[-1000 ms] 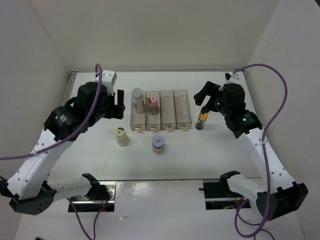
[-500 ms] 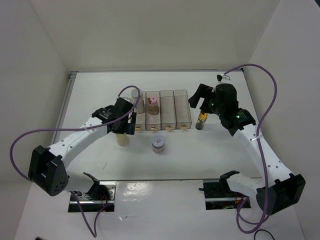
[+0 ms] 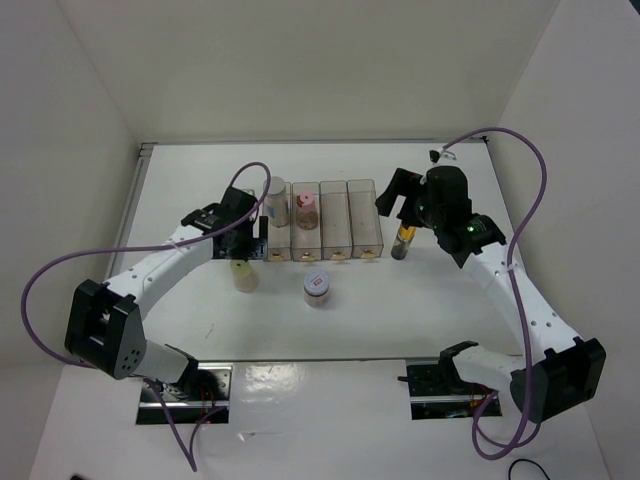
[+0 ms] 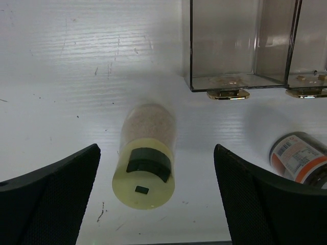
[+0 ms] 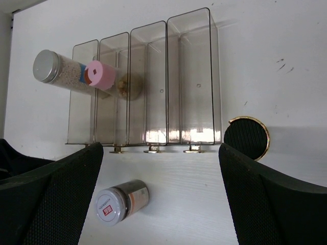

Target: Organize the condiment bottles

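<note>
The grey-capped bottle stands in the first compartment of the clear organizer, and the pink-capped bottle in the second. The yellow-capped bottle stands on the table in front of the organizer's left end. My left gripper hangs open just above it; in the left wrist view the bottle sits between the spread fingers. The white-lidded jar stands in front of the organizer's middle. The dark black-capped bottle stands right of the organizer, under my open, empty right gripper.
White walls close in the table at the back and both sides. The organizer's two right compartments hold nothing. Purple cables loop over both arms. The arm bases sit at the near edge.
My left arm has swung in from the left and lowered until its open gripper is over the yellow-capped bottle. My right gripper has shifted slightly left over the dark bottle.
</note>
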